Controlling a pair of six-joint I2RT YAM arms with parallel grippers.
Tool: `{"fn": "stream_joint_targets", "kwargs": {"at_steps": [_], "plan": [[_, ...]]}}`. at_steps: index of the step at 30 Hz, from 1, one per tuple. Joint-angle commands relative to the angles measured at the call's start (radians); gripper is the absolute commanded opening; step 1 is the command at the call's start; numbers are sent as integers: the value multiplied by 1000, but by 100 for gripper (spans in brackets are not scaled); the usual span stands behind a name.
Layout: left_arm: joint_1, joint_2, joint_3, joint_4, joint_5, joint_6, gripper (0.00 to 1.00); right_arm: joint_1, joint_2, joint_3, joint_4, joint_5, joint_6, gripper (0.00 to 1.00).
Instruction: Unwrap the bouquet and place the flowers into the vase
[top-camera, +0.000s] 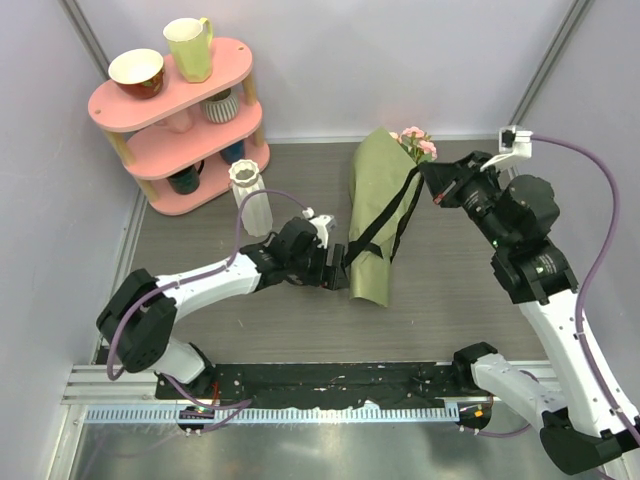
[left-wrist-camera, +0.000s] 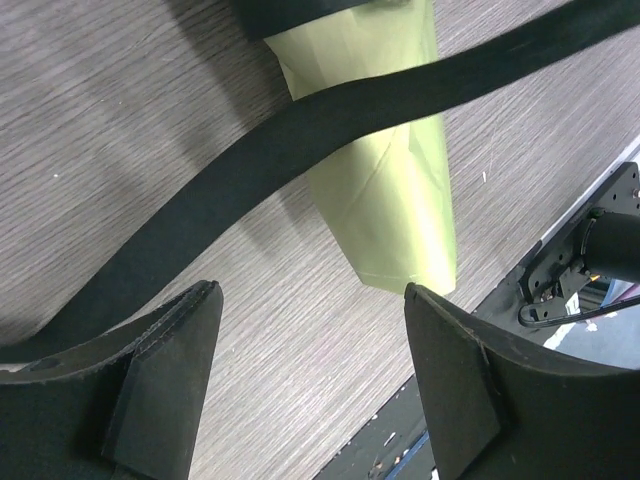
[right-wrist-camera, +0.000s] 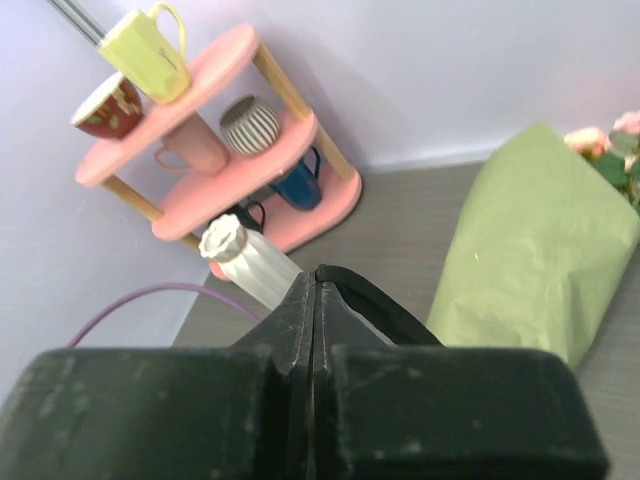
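Left gripper (left-wrist-camera: 310, 300) jaws stood apart, black ribbon (left-wrist-camera: 300, 140) crossing beyond them, ungripped. Right gripper (right-wrist-camera: 315, 280) clamped on ribbon. Bouquet (top-camera: 375, 215) lay wrapped on grey wood-grain table (top-camera: 250, 330), vase (top-camera: 250, 195) upright to its left. Pale lilac walls (top-camera: 400, 60) behind.

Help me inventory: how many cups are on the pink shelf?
6. Top: red-brown cup, yellow-green mug. Middle: pink mug, striped cup. Bottom: blue mug, dark mug. Others may be hidden.

bouquet (top-camera: 372, 180) 1 | vase (top-camera: 250, 200) 1 | black ribbon (top-camera: 385, 212) 1 | pink shelf (top-camera: 235, 60) 1 | cups (top-camera: 188, 48) 6
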Motion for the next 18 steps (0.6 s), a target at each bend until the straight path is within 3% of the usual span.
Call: {"fn": "stream_joint_targets", "kwargs": {"at_steps": [1,7,10,14,18], "plan": [[2,-75,39,-47,-25,40,78,3,4,84,8,29,-38,1],[6,-110,61,-51,1,29,80,3,13,145,-27,61,-79,1],[11,-131,68,-63,-5,31,80,3,32,255,-101,139,-130,1],[17,-173,73,-83,-20,34,80,3,67,511,-201,443,-307,1],[23,-236,76,-100,-45,35,84,3,111,746,-256,643,-413,1]]}}
